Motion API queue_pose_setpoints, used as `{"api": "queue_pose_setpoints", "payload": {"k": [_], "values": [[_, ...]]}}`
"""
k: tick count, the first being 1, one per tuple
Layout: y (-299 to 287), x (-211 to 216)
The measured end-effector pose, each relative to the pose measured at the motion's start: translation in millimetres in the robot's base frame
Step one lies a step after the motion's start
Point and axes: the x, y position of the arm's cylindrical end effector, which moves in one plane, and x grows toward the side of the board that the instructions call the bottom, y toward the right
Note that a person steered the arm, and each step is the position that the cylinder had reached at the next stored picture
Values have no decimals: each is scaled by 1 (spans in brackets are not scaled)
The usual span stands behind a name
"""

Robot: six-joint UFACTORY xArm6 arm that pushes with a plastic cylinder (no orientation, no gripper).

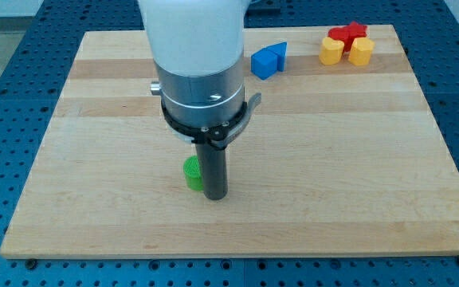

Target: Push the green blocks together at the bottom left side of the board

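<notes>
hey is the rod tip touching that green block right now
Cannot tell. In the camera view my tip sits right against the green block on its right, overlapping its edge, so no gap or contact shows plainly.

No lettering, labels, brand marks or numbers can be read anywhere: the wooden board (333, 159), the arm's white and silver housing (202, 72), the dark rod and the coloured blocks all carry plain, unmarked surfaces.
</notes>
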Motion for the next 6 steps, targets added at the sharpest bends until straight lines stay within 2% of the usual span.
{"api": "queue_pose_setpoints", "payload": {"k": [2, 4, 6], "values": [[22, -21], [-13, -24], [-46, -47]]}}
